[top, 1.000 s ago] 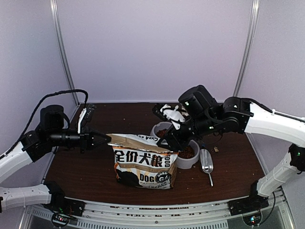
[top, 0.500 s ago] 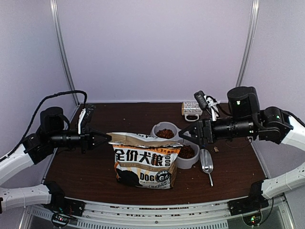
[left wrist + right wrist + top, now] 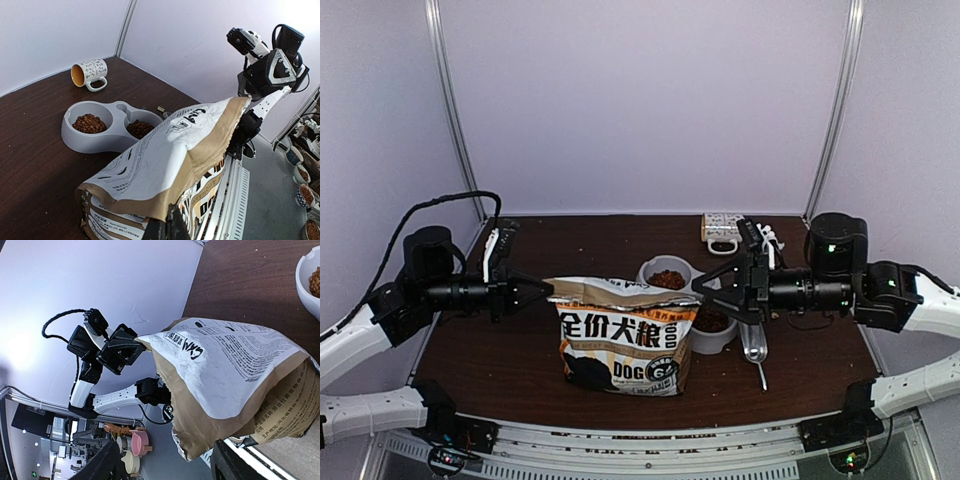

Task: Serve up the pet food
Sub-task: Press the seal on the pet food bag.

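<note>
The pet food is reddish-brown kibble [image 3: 667,277] in both cups of the grey double bowl [image 3: 648,268]; it also shows in the left wrist view [image 3: 89,122]. The tan, white and black "DOG" bag [image 3: 623,345] stands in front of the bowl. My left gripper [image 3: 542,291] is shut on the bag's top left corner, and its fingers [image 3: 170,227] pinch the folded edge. My right gripper [image 3: 700,290] is open and empty, level with the bag's top right corner, above the near cup. In the right wrist view the gripper [image 3: 167,452] faces the bag [image 3: 235,365] with jaws wide apart.
A metal scoop [image 3: 754,343] lies on the table right of the bowl, under my right arm. A patterned mug [image 3: 722,230] lies on its side at the back. Kibble crumbs are scattered on the brown table [image 3: 500,360].
My right arm has swung back to the right from over the bowls and now points its open gripper at the bag's right end. The mug has come into view. My left arm has not moved.
</note>
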Available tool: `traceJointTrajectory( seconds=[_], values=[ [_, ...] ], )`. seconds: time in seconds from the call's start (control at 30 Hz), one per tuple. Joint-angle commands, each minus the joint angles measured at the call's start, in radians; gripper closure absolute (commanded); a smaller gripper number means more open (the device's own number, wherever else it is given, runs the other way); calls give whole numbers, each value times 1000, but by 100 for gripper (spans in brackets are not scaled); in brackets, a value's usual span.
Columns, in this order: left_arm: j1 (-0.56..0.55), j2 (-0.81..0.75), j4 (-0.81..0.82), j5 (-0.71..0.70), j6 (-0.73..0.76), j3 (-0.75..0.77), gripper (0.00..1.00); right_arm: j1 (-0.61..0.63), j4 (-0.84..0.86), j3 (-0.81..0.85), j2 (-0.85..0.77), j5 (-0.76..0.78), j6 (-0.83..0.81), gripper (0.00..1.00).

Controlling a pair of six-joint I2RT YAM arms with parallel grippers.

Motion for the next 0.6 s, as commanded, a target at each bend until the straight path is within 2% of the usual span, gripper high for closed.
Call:
traceJointTrajectory(
  seconds=[0.0, 0.13, 0.3, 0.57],
  values=[
    [13, -25, 104, -14, 12, 2, 100, 12, -19, -3, -23, -8, 86, 38],
    [14, -32, 100, -17, 18, -1, 100, 9, -103, 1, -64, 48, 90, 39],
    [12, -30, 101, -11, 21, 1, 100, 13, 2, -37, -45, 4, 152, 39],
    [12, -31, 95, -6, 30, 2, 100, 35, 80, -17, 47, -70, 186, 43]
  ],
)
